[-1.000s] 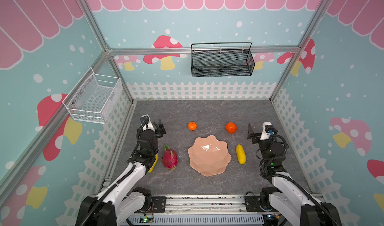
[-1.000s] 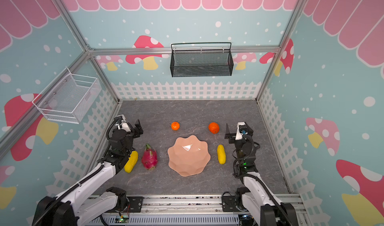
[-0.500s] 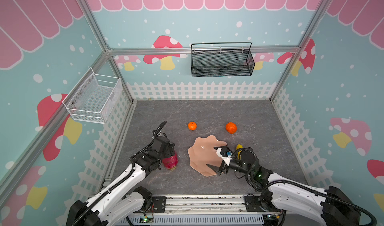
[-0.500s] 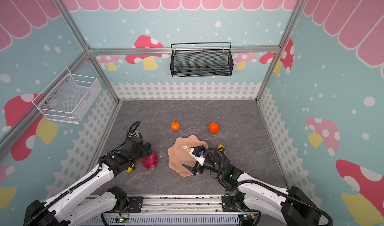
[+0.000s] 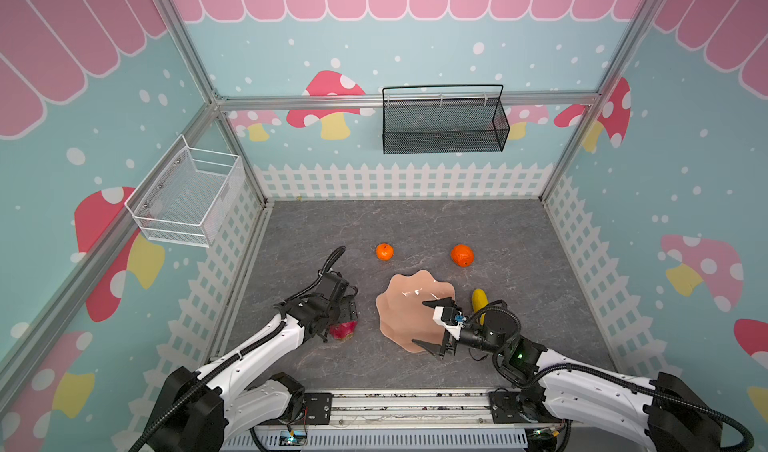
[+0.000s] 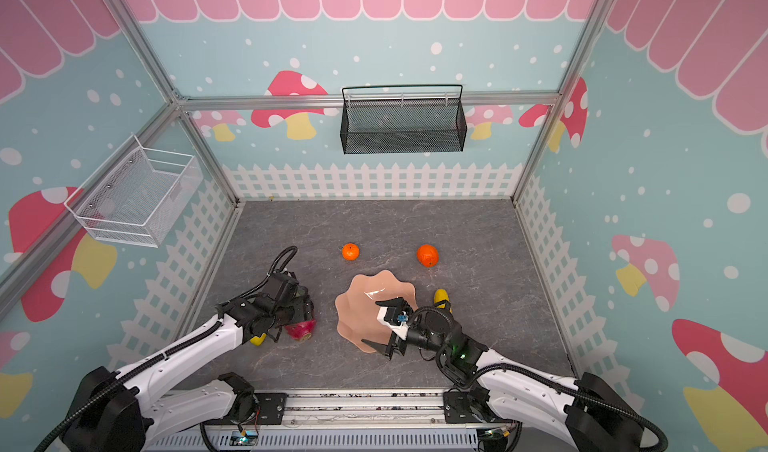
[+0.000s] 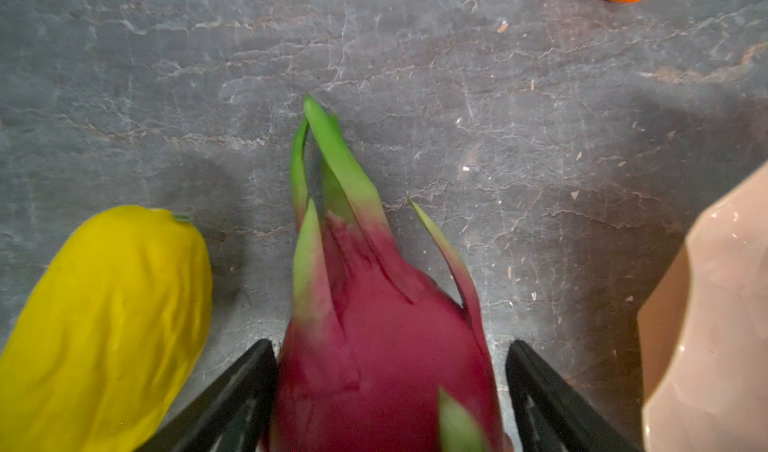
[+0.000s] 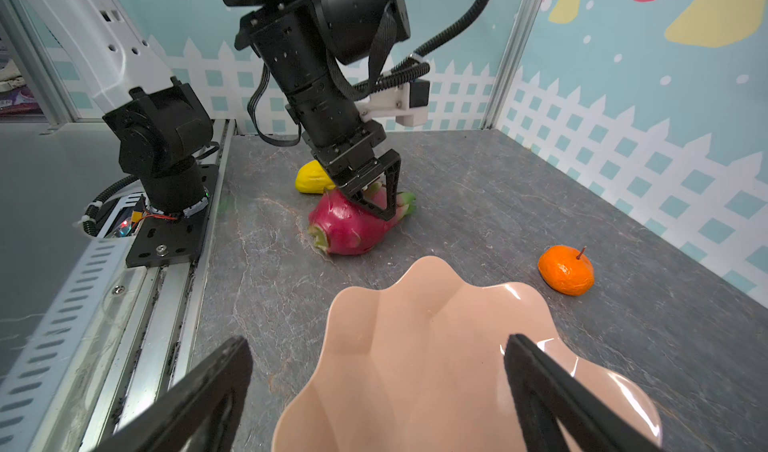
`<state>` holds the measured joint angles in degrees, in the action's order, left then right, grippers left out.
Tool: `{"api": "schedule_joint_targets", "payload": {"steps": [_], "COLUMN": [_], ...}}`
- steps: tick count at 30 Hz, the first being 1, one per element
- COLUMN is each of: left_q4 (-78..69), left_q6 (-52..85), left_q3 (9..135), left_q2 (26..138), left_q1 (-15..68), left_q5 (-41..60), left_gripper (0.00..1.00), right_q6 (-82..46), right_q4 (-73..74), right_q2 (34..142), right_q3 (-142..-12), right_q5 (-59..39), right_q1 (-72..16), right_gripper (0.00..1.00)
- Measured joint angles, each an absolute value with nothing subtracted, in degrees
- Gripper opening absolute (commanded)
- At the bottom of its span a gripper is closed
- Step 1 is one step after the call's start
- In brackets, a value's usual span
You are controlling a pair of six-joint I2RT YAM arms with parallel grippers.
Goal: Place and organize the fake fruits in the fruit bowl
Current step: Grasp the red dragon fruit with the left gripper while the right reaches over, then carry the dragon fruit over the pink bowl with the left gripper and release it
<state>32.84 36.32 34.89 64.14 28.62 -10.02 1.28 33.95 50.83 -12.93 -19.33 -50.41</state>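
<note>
The magenta plastic dragon fruit with green tips (image 8: 345, 225) lies on the grey stone-patterned worktop (image 5: 415, 229), just beside a yellow oval plastic fruit (image 7: 108, 325). It is straddled by the left gripper (image 7: 390, 344), whose jaws are parted. The jaws of the right gripper (image 8: 374, 342) are spread wide across the rim of the glossy peach-pink scalloped fruit bowl (image 8: 436, 296).

Bright, even light; soft shadows on the bench (image 7: 457, 96), glare on the fruit bowl (image 8: 436, 337), close-up dragon fruit (image 7: 374, 346) slightly blurred.
</note>
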Motion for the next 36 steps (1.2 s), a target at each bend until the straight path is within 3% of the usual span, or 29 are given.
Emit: {"api": "schedule_joint_targets", "payload": {"steps": [5, 10, 14, 21, 28, 36], "left_q4": [30.7, 32.6, 36.6, 37.4, 34.3, 32.4], "left_q6": [37.5, 38.0, 38.0, 37.9, 36.8, 36.2], "left_q3": [34.9, 34.9, 37.6, 48.3, 61.8, 65.8], "left_q2": [66.0, 62.8, 56.4, 53.2, 70.1, 84.0], "left_q1": [28.6, 28.7, 28.8, 33.6, 48.5, 51.8], "left_q5": [-10.7, -10.7, -11.9, -11.4, -9.6, -8.5], "left_gripper": [0.64, 0.54, 0.52, 0.51, 0.52, 0.52], "right_q6": [1.3, 0.6, -1.5, -7.7, -9.6, -9.5], "right_q4": [33.8, 32.7, 31.3, 29.4, 24.3, 21.2], "right_q2": [49.6, 47.9, 45.8, 44.3, 48.9, 47.6], "right_q3": [-12.3, -12.3, -12.3, -12.2, -15.0, -15.8], "right_q5": [-17.9, -13.7, -10.8, -13.7, -21.3, -24.5], "right_q1": [-50.4, -50.3, -48.0, -35.6, -33.4, -33.4], "right_gripper": [0.98, 0.98, 0.98, 0.98, 0.98, 0.98]}}
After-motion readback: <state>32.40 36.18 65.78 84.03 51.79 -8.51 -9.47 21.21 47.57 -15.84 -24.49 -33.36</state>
